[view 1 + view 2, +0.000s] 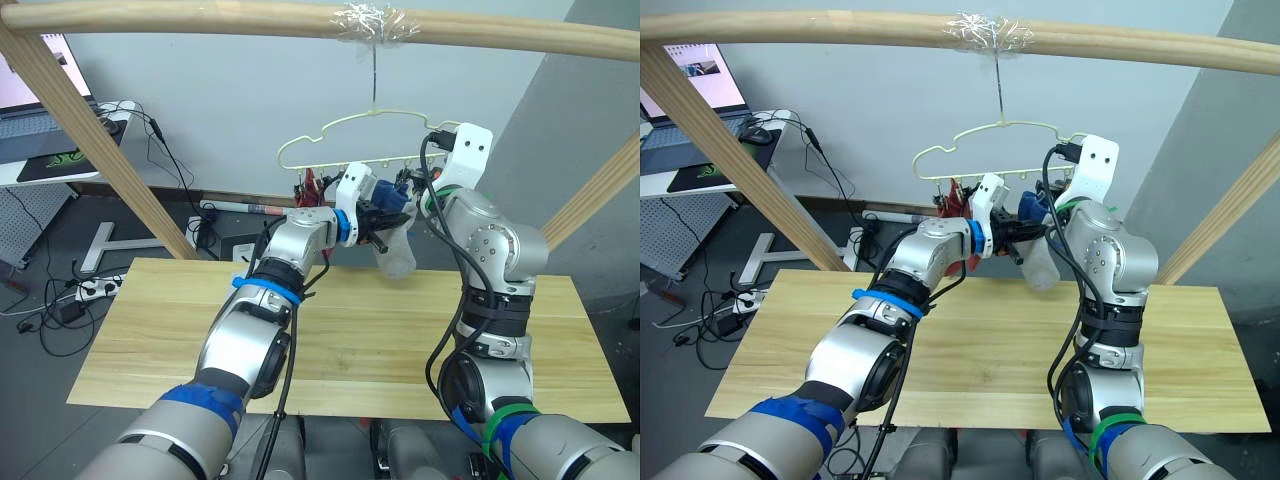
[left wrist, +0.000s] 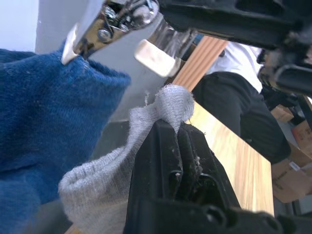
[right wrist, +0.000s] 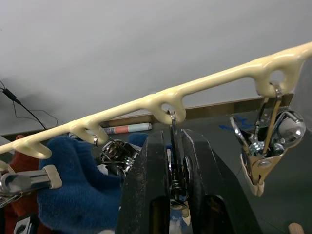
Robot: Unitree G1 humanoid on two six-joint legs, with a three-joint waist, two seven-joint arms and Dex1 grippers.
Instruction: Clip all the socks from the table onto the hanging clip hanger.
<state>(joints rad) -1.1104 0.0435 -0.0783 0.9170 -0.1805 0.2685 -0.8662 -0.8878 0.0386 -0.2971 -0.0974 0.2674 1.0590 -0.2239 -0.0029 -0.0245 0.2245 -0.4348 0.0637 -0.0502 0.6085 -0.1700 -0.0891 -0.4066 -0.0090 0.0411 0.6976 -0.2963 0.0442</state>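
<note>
Socks: you have one light grey sock [image 2: 124, 161] pinched at its cuff in the left gripper [image 2: 168, 134], jaws clenched on the knit, raised just under the clip hanger [image 1: 370, 140]. Your right gripper [image 3: 175, 146] squeezes one metal clip [image 3: 174, 151] between its jaws, apparently pressing it open to take that cuff. A blue sock [image 2: 44, 112] already hangs from the neighbouring clip, and rust red ones [image 1: 958, 203] show further along the row; exact count hidden by the arms. Judged status: late in the task, the grey sock not yet clipped. Surface [image 1: 380, 340]: pale planks, no socks visible on the part the arms leave in view. Beyond: wooden pole [image 1: 200, 18] carrying the hook, grey wall, white desk with laptop [image 1: 30, 110], cables on the floor.
</note>
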